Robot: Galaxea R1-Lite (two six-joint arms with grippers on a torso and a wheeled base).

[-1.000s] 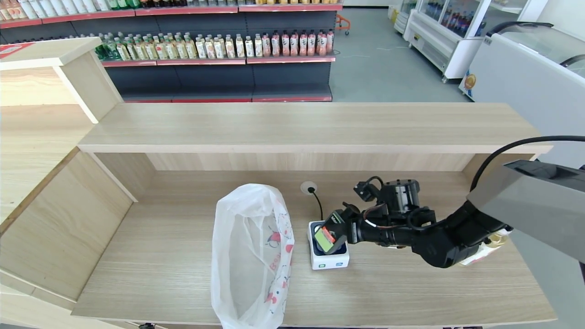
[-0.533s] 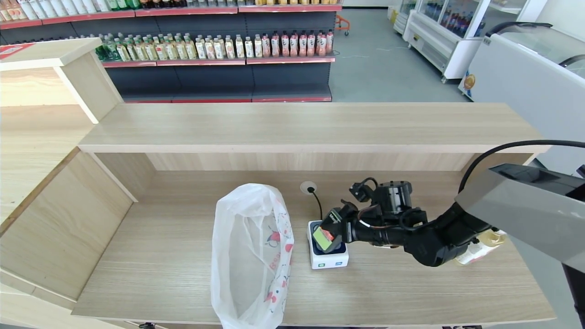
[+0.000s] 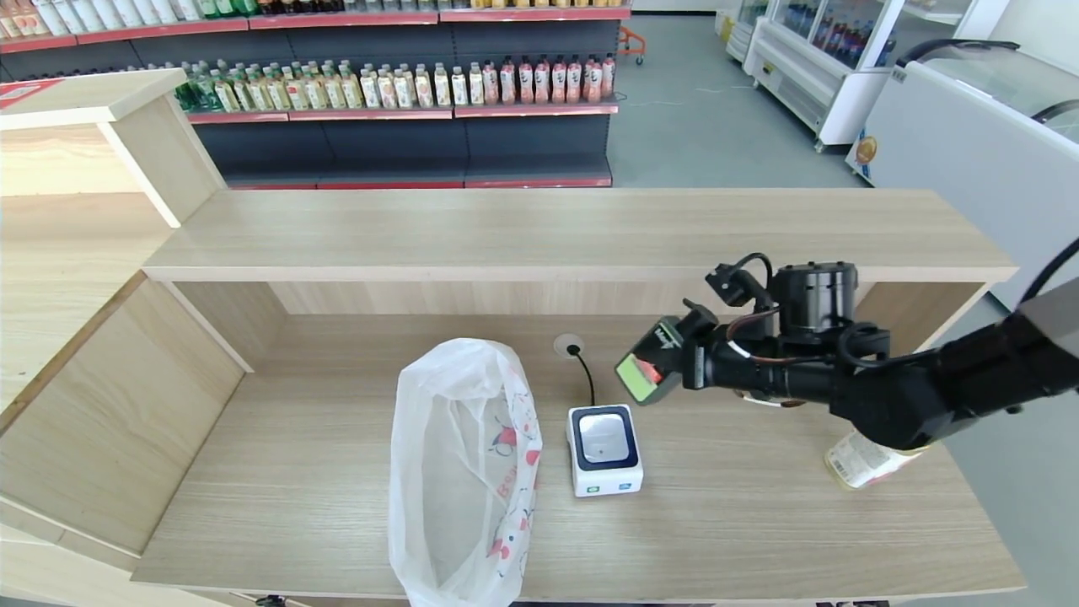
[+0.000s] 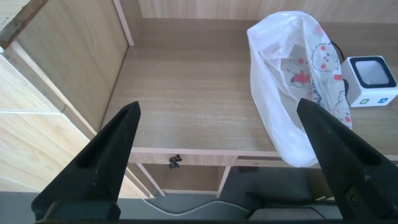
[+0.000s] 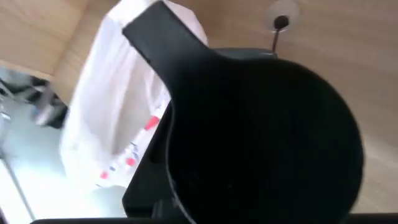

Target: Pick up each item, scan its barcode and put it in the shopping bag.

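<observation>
Head view: scanner (image 3: 604,448) beside bag (image 3: 459,472); right arm (image 3: 893,396) partly hides bottle (image 3: 860,462).

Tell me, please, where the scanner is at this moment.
In the head view, the scanner sits on the counter, just right of the bag.

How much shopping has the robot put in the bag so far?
Done: nothing seems bagged yet; the shopping bag looks empty. In hand: the right gripper holds a small green packet, lifted off the scanner where it hovered a second ago, so its scan is probably finished. Left: drop it in the bag, then scan and bag the bottle on the counter.
</observation>
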